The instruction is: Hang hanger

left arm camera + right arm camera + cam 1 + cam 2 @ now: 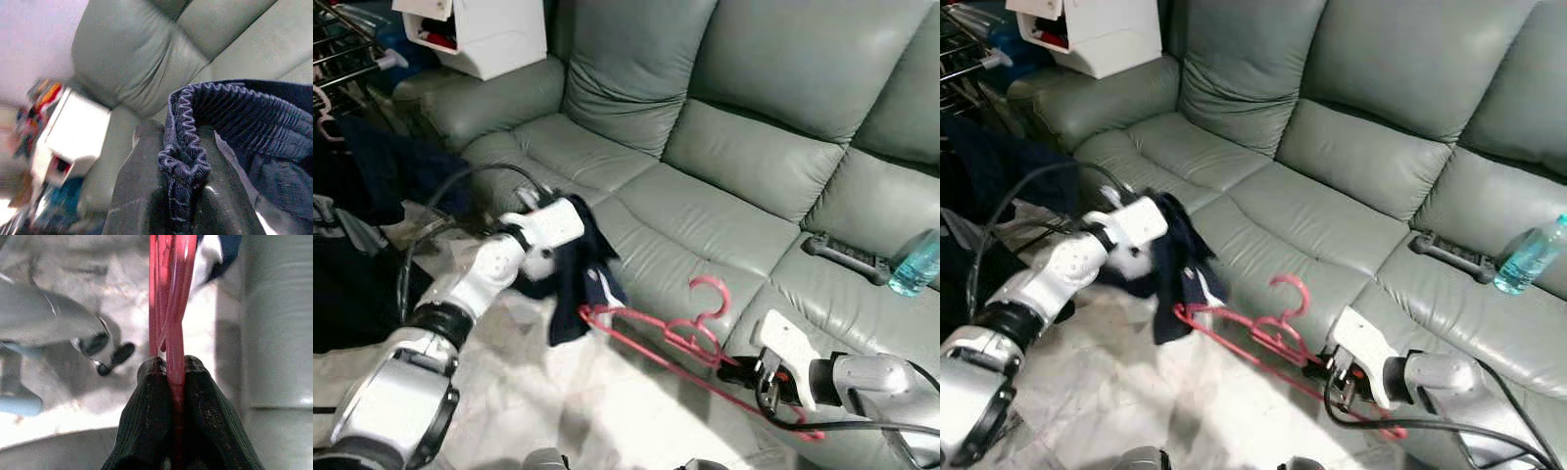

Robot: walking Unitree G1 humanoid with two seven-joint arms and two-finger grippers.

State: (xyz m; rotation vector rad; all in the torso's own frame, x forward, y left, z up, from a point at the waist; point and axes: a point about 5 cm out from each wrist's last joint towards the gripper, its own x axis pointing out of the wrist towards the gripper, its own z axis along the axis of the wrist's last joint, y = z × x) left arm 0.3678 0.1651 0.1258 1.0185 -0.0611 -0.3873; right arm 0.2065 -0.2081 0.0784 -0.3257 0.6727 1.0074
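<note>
1. At far left, a drying rack point(342, 49) with dark clothes stands beside the arm of a grey-green sofa point(705, 196); a white box point(480, 34) sits on that sofa arm.
2. The left arm reaches forward from the near left, forearm angled up and to the right, wrist level with the front edge of the sofa seat.
3. The left gripper point(186, 196) is clamped on the ribbed waistband of a dark navy garment point(578, 269); in the left wrist view the black fingers point(142, 196) press the gathered elastic between them. The cloth hangs down from the grip, in front of the seat edge and above the pale floor point(558, 411).
4. The pink hanger point(685, 338) is held in the air just in front of the middle seat cushion. Its long axis runs from upper left to lower right, the left end meeting the hanging garment, the right end low by the right wrist. Its hook point(713, 294) rises from the middle and curls away toward the sofa.
5. The right gripper point(173, 396) is closed tight on the hanger's pink bar near its right end. The right arm comes in from the near right, forearm roughly level and pointing left.
6. Further right, on the sofa seat, lie a black remote-like object point(847, 255) and a clear blue bottle point(915, 264), well apart from the hanger.
</note>
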